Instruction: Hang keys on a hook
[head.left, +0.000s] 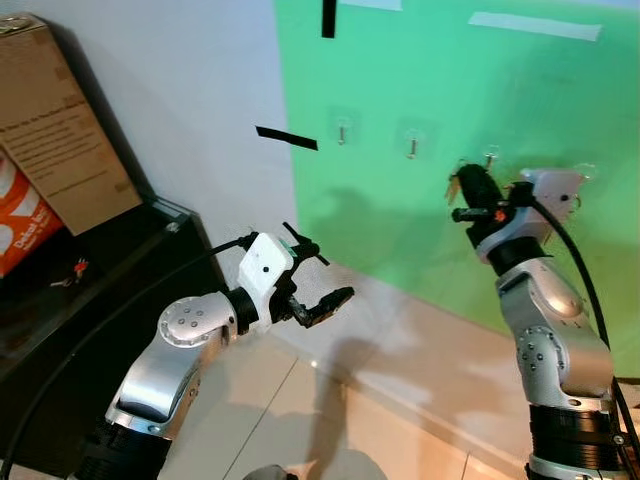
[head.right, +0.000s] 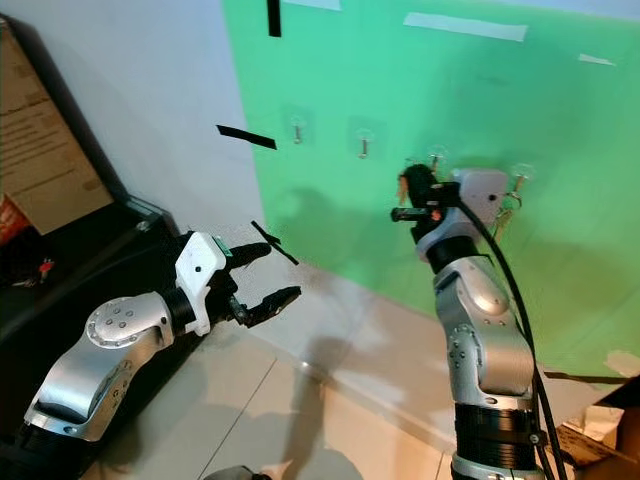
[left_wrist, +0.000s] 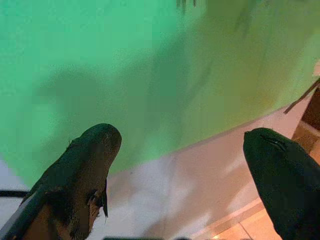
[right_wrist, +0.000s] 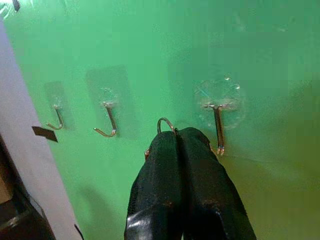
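- Green wall panel (head.left: 420, 80) straight ahead, white wall (head.left: 180, 90) to its left, pale tiled floor (head.left: 330, 420) below; row of small metal hooks stuck along the panel on clear pads.
- Raised high on the right: right gripper (right_wrist: 176, 142), fingers pressed together on a key ring (right_wrist: 165, 122) whose silver loop pokes out above the fingertips.
- Held just left of the round-pad hook (right_wrist: 218, 127), ring near it but apparently not yet over the prong; probably lined up that way so the loop can slide sideways onto the upturned tip.
- Two more hooks farther left, one (right_wrist: 107, 120) closer and one (right_wrist: 56, 117) at the far end, both bare.
- Held low on the left: left gripper (head.left: 318, 280), fingers spread wide with nothing between, pointing toward the foot of the wall; likely parked clear of the work.
- Dark cabinet (head.left: 90, 290) against the white wall at far left, cardboard box (head.left: 60, 120) leaning on it, a small red-tagged object (head.left: 76, 268) lying on top, too small to identify.
- Keys themselves not to be made out: only the loop shows clearly, the rest a brassy blur beside the closed fingers.
- Something brassy dangling by the wrist housing at the rightmost hook (head.right: 520, 180), too blurred to name.
- Black tape strips (head.left: 286, 138) on the wall, purpose unclear.
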